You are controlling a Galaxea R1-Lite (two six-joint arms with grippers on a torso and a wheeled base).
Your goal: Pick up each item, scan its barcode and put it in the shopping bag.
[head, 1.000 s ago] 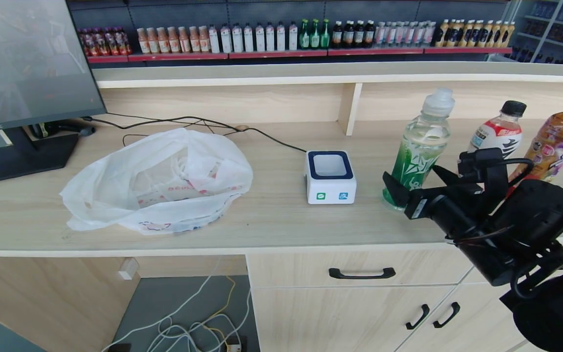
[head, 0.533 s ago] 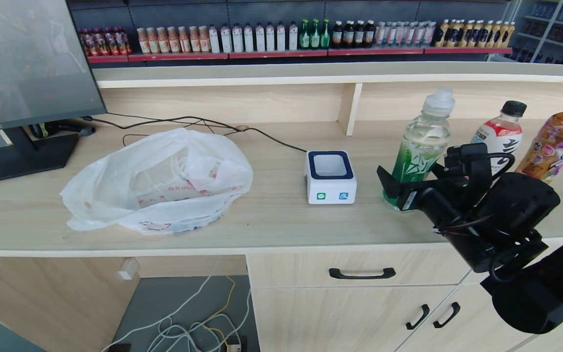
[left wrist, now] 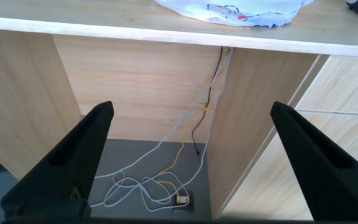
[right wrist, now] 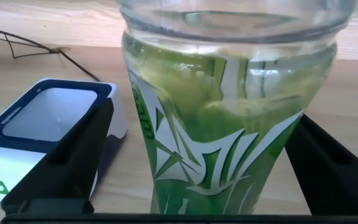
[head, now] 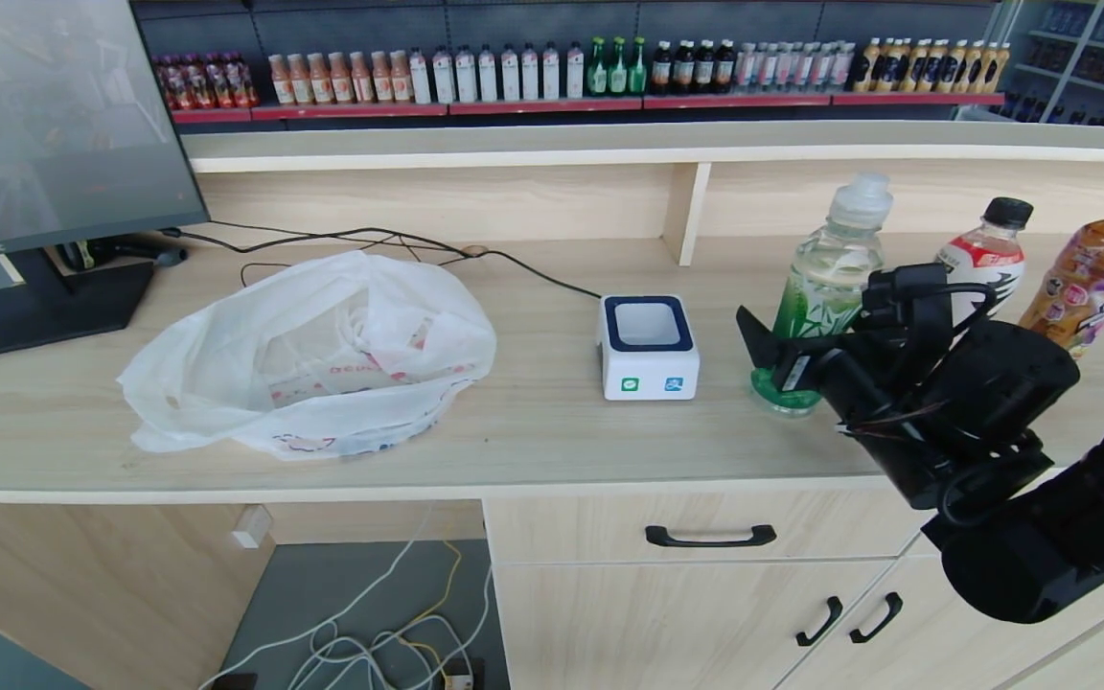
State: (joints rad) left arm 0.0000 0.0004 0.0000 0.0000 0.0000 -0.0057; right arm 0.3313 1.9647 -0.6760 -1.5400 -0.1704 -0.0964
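The surface [head: 533, 431] carries the monitor [head: 54, 125] at its back left corner, the shopping bag [head: 312, 355] left of centre and the scanner [head: 648, 347] at its middle. Toward the right edge, in a row, stand the first bottle [head: 825, 278], flanked by the right gripper [head: 806, 337], the second bottle [head: 985, 257] and the third bottle [head: 1093, 273].

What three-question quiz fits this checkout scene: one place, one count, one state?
1. Where does the scanner stand? A) between shopping bag and green bottle B) inside the bag C) hanging in mid-air
2. How many bottles stand on the counter? A) one B) five C) three
3. The right gripper is: A) shut on nothing B) open astride the green bottle C) shut on the scanner
Answers: A, bag one side, bottle the other; C, green bottle, black-capped bottle, purple-capped bottle; B, its jaws stand apart either side of it.
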